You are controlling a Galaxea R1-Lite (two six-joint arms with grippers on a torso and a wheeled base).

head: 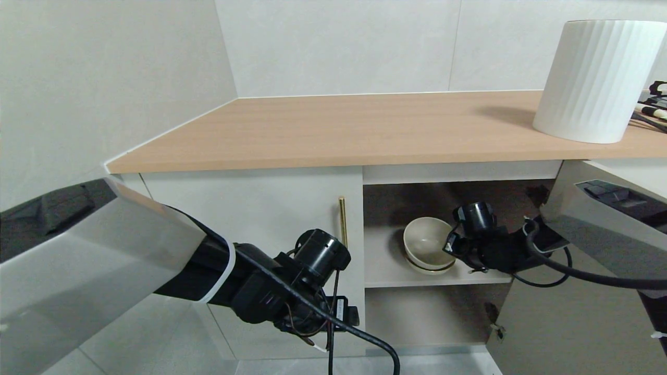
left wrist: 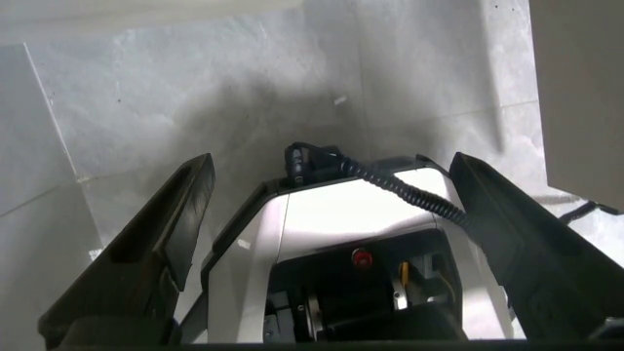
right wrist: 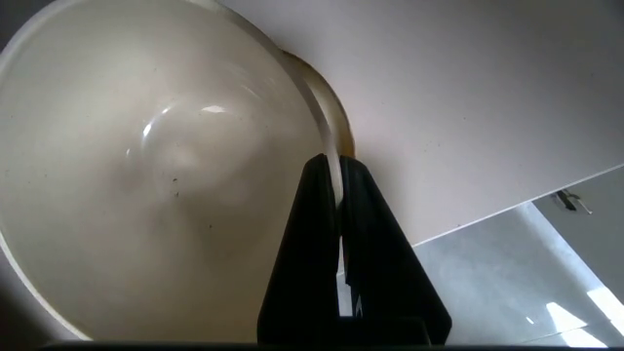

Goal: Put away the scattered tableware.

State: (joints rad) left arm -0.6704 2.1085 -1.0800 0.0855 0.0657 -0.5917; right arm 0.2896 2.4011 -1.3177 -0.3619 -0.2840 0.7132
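Pinching the rim of the round cream ceramic bowl [head: 424,245] on the white cabinet shelf [head: 385,272]: right gripper [right wrist: 338,180]. Left gripper [left wrist: 331,164], left of that shelf, fingers spread, holding nothing.

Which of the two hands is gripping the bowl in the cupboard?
The right hand: it pinches the rim of the beige bowl on the cupboard shelf. The left hand is open and empty.

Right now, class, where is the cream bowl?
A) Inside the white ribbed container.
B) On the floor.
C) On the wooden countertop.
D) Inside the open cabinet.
D: the cream bowl is inside the open cabinet, at its shelf, with the fingers of the right gripper pinching its rim.
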